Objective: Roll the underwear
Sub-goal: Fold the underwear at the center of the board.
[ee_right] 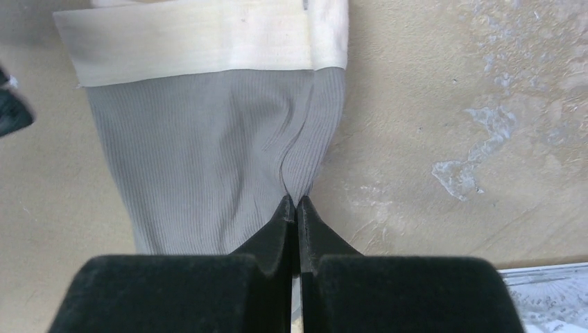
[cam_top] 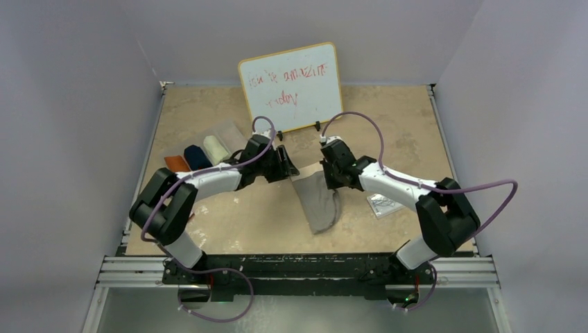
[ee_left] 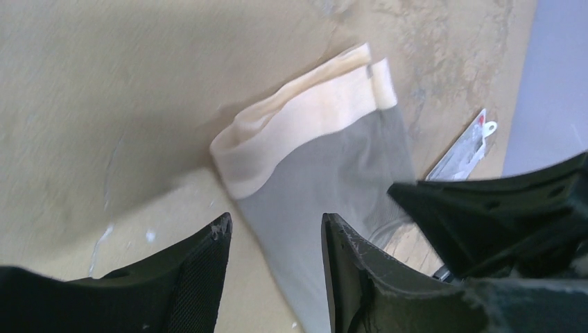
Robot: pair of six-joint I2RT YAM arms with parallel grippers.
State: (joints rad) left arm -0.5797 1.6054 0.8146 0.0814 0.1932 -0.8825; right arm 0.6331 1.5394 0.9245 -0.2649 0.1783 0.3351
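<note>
The grey underwear (cam_top: 320, 208) with a beige waistband lies flat on the table's middle, folded lengthwise. It also shows in the left wrist view (ee_left: 326, 173) and in the right wrist view (ee_right: 201, 159). My right gripper (ee_right: 297, 202) is shut on a pinched fold at the cloth's right edge; it also shows in the top view (cam_top: 331, 182). My left gripper (ee_left: 275, 232) is open and empty, hovering over the cloth's left edge; it also shows in the top view (cam_top: 290, 170). Orange (cam_top: 177, 163), navy (cam_top: 197, 157) and cream (cam_top: 216, 147) rolls sit in a row at the left.
A whiteboard (cam_top: 291, 87) with red writing stands at the back centre. A white printed card (cam_top: 383, 205) lies right of the grey cloth, under my right arm; it also shows in the left wrist view (ee_left: 461, 149) and the right wrist view (ee_right: 548, 298). Grey walls enclose the table.
</note>
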